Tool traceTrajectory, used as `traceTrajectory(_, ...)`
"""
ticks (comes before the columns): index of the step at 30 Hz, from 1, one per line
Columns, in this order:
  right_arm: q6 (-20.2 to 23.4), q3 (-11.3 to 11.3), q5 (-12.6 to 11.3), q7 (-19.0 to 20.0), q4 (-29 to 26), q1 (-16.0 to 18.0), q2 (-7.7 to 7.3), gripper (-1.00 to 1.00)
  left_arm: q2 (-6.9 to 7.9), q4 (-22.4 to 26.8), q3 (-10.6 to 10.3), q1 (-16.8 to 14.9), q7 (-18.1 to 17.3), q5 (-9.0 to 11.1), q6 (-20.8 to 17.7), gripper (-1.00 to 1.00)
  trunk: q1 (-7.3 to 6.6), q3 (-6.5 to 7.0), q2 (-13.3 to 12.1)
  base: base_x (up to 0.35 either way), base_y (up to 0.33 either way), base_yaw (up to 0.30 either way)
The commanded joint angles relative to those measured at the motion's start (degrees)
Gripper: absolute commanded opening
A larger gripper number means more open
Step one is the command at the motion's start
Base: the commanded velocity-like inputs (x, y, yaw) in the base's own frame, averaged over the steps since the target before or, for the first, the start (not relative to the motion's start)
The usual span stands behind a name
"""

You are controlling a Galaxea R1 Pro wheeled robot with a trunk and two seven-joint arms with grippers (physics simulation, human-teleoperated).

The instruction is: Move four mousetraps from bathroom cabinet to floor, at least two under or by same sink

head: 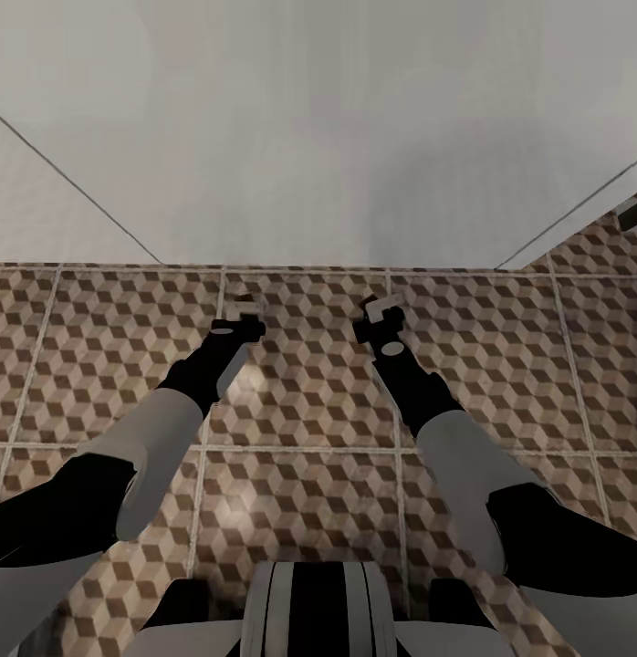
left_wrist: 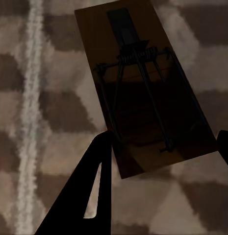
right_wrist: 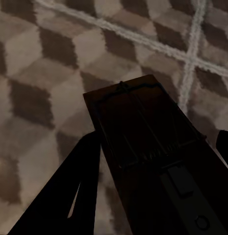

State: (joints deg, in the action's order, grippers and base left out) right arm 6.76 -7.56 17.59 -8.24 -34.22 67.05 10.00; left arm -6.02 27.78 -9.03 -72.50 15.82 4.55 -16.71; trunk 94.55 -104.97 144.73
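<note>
Left claw point(head: 238, 310) pinches mousetrap point(left_wrist: 143, 88); right claw point(head: 378, 310) pinches second mousetrap point(right_wrist: 153, 152). Both at frame centre, over bathroom floor point(head: 300, 411), boards' long axes running out along fingers, floor directly beneath.

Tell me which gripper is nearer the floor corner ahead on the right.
Right. The right gripper, holding a mousetrap, hangs just short and left of that corner; the left gripper, holding a second mousetrap, sits farther left.
</note>
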Motion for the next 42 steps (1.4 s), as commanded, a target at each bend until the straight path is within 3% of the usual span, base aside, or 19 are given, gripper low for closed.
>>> traceTrajectory(1, 0.5, -0.2, 0.6, -0.4, -0.1, 0.0, 0.0, -1.0, 0.05, 0.1, -0.5, 0.0, 0.5, 0.4, -0.3, -1.0, 0.02, -0.03, 0.0, 0.227, 0.0, 0.0)
traceTrajectory(11, 0.4, -0.2, 0.6, -0.4, -0.1, 0.0, 0.0, -1.0, 0.04, 0.0, -0.5, 0.2, 0.5, 0.4, -0.2, -1.0, 0.02, -0.03, 0.0, 0.206, 0.0, 0.0)
traceTrajectory(42, 0.2, -0.2, 0.5, -0.6, -0.3, 0.0, 0.0, -1.0, -0.04, 0.1, -0.5, 0.9, 0.6, 0.4, -0.1, -1.0, 0.02, -0.03, 0.0, 0.005, 0.0, 0.0)
